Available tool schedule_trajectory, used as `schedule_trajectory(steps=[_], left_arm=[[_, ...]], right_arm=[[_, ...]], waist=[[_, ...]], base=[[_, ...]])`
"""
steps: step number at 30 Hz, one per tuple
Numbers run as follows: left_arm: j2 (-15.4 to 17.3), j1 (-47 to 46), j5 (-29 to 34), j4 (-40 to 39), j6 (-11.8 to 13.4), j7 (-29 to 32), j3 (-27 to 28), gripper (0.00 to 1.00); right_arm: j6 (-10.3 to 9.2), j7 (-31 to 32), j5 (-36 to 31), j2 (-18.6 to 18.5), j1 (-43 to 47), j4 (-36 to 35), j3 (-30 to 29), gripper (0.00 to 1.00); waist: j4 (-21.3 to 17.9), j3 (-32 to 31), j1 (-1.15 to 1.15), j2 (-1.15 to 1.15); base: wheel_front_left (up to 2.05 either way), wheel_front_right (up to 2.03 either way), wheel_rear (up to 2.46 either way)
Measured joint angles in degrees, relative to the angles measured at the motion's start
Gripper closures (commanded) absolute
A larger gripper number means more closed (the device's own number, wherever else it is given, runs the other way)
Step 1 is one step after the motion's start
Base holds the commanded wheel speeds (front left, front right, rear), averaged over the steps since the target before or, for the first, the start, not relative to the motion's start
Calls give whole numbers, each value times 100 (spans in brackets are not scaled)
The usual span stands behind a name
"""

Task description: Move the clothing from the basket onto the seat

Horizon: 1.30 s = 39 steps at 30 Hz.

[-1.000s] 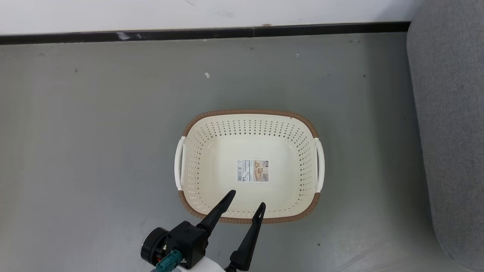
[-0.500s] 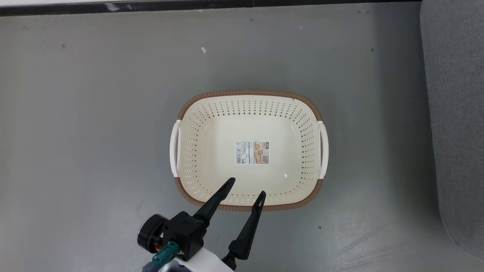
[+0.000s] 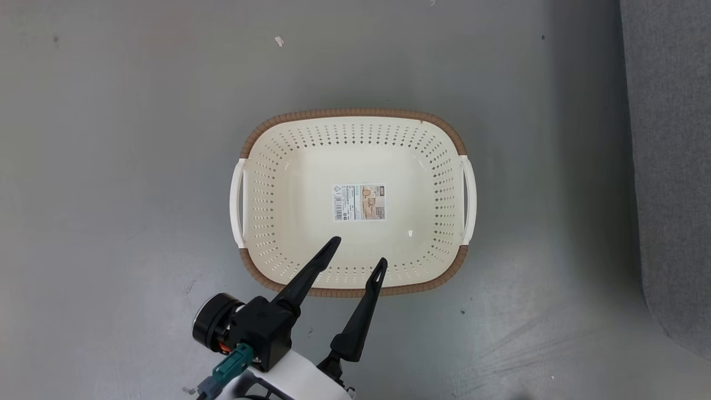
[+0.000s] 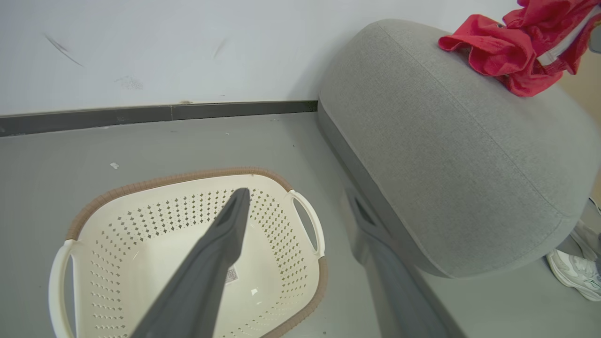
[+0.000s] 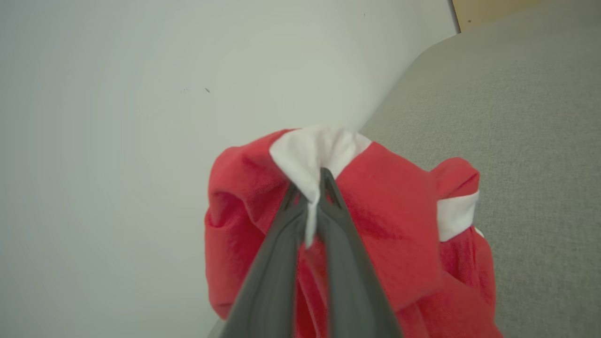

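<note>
The cream basket [image 3: 253, 219] sits on the grey floor with nothing in it but the sticker [image 3: 359, 202] on its bottom. My left gripper [image 3: 357, 253] hangs open over the basket's near rim; one of its fingers [image 4: 220, 244] crosses the basket [image 4: 94, 225] in the left wrist view. My right gripper [image 5: 311, 185] is shut on the white stripe of a red garment [image 5: 375, 202], held over the grey seat [image 5: 526, 141]. The seat's edge [image 3: 672, 166] runs down the right of the head view.
A white wall [image 4: 164, 47] with a dark baseboard [image 4: 141, 115] stands behind the basket. A person's pale shoe [image 4: 575, 272] rests on the floor beside the seat. A small white scrap [image 3: 279, 41] lies on the floor beyond the basket.
The head camera has tilted down, so the basket and floor sit higher in the picture and the wall has left it. The left gripper stays open over the basket's near rim.
</note>
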Motion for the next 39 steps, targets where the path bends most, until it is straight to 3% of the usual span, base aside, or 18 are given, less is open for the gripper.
schedule_trajectory(steps=[1,2,3,4,14,23,32,39], left_arm=[[4,-1,0,0,0,0,4,0],[13,-6,0,0,0,-1,5,0],[20,-24,3,0,-1,-12,8,0],[20,-54,7,0,-1,-31,11,0],[-66,-237,-51,125,-56,-234,126,0],[-167,-342,-264,349,-97,-502,344,0],[-212,-342,-526,639,-101,-858,642,0],[-210,-336,-625,984,-101,-1040,854,0]], right_arm=[[0,-26,0,26,-1,19,-1,64],[0,-62,1,54,-3,37,0,51],[0,-87,7,93,-10,57,13,20],[0,-102,11,135,-19,75,44,0],[0,-247,87,572,21,58,1024,0],[0,-252,460,1121,673,-187,1934,0],[0,-299,1050,1265,1376,-1061,2399,0],[0,-302,1027,1412,2106,-1858,3047,0]], waist=[[-17,25,0,0],[-34,46,0,0],[-54,65,0,0],[-75,81,0,0],[-264,6,0,0],[-350,-212,0,0],[-407,-577,0,0],[-433,-927,0,0]], base=[[0,0,0],[0,0,0],[0,0,0],[0,0,0],[0,0,0],[0,0,0],[0,0,0],[0,0,0]])
